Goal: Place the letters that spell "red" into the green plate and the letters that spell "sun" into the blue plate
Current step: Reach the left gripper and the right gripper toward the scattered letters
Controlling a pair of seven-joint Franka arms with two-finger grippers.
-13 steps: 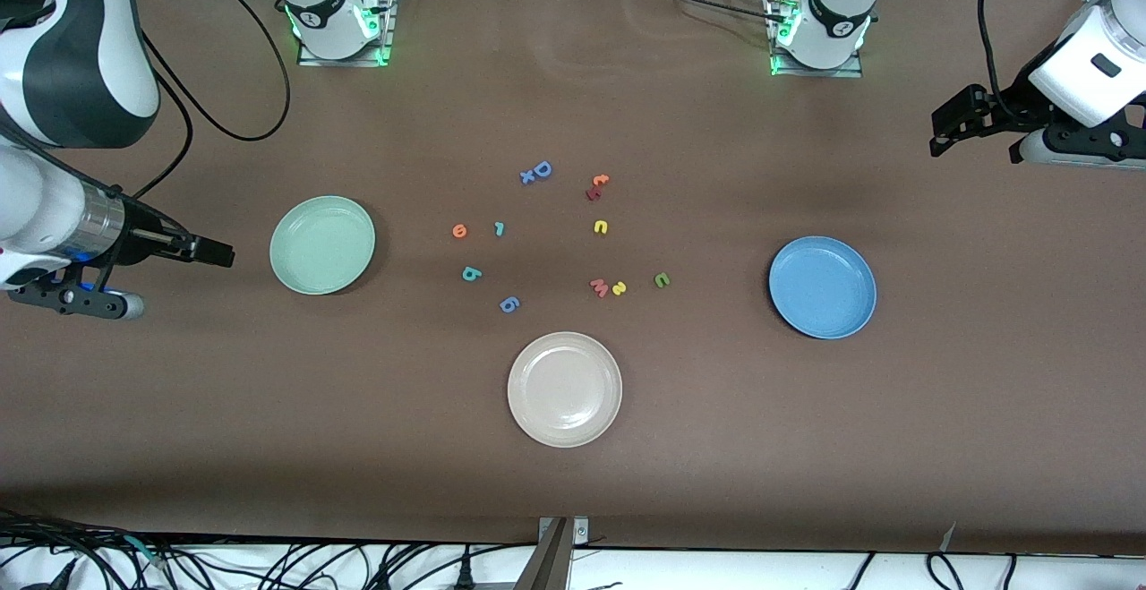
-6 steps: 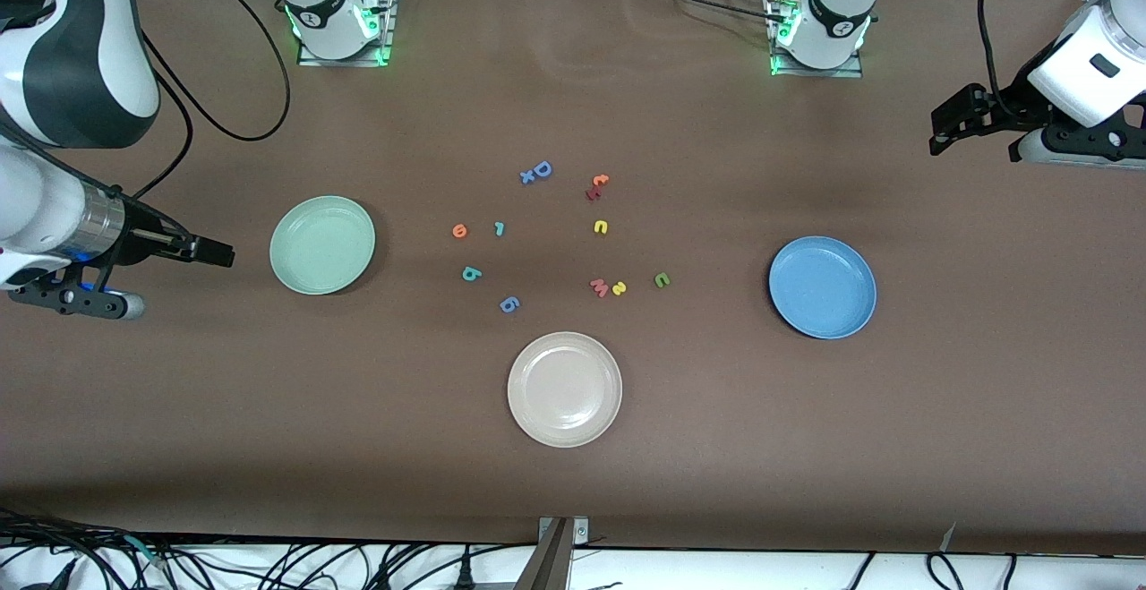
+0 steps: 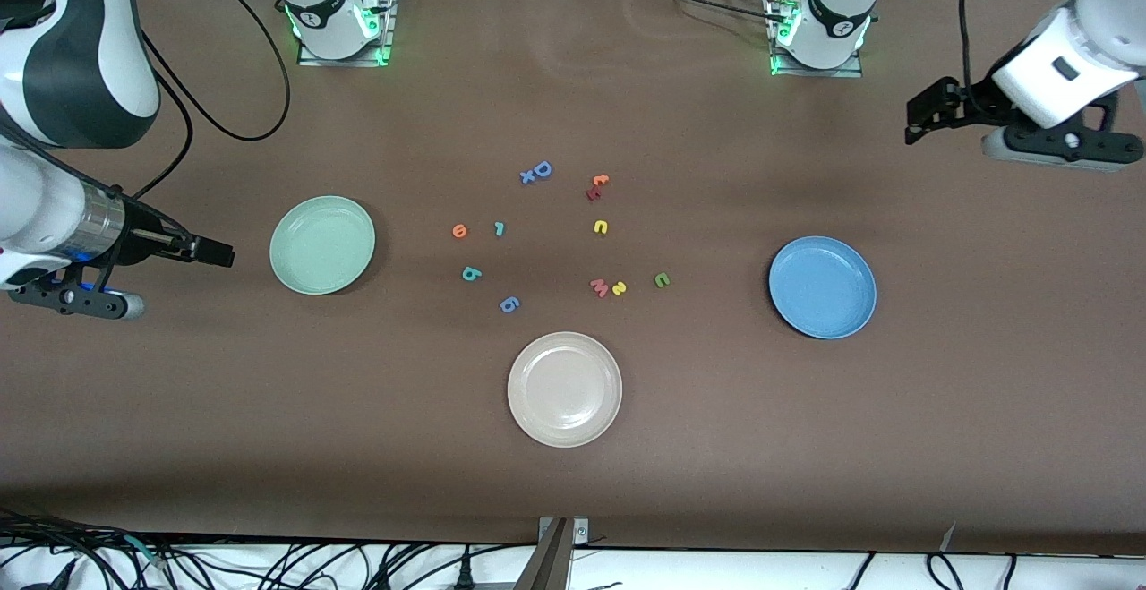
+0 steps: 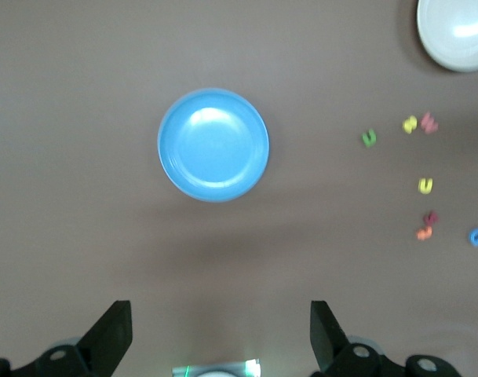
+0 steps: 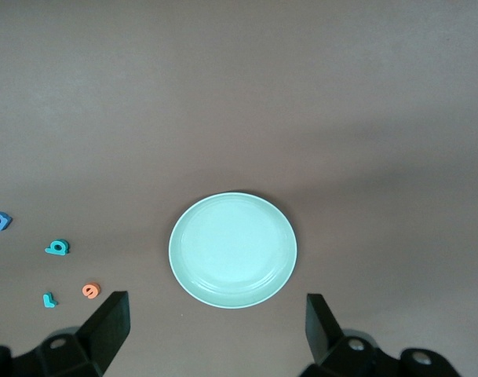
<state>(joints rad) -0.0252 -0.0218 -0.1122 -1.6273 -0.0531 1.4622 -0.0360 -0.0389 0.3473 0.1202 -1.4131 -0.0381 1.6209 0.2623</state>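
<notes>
The orange "e" (image 3: 459, 231), teal "r" (image 3: 499, 229) and teal "d" (image 3: 472, 274) lie mid-table, toward the green plate (image 3: 322, 244). The yellow "s" (image 3: 619, 287), yellow arch (image 3: 601, 227) and green arch (image 3: 662, 280) lie toward the blue plate (image 3: 822, 286). Both plates hold nothing. My left gripper (image 3: 915, 123) hangs open over bare table at the left arm's end, the blue plate (image 4: 213, 145) ahead of its fingers. My right gripper (image 3: 218, 253) hangs open at the right arm's end, beside the green plate (image 5: 233, 250).
A cream-white plate (image 3: 564, 389) sits nearer the front camera than the letters. A blue "g" (image 3: 508, 304), a big blue "D" (image 3: 540, 171), a pink "w" (image 3: 599, 286) and a red-orange letter pair (image 3: 597, 186) lie among the task letters.
The left arm has shifted its gripper a little toward the middle of the table and toward the bases. The right arm, plates and letters have not moved.
</notes>
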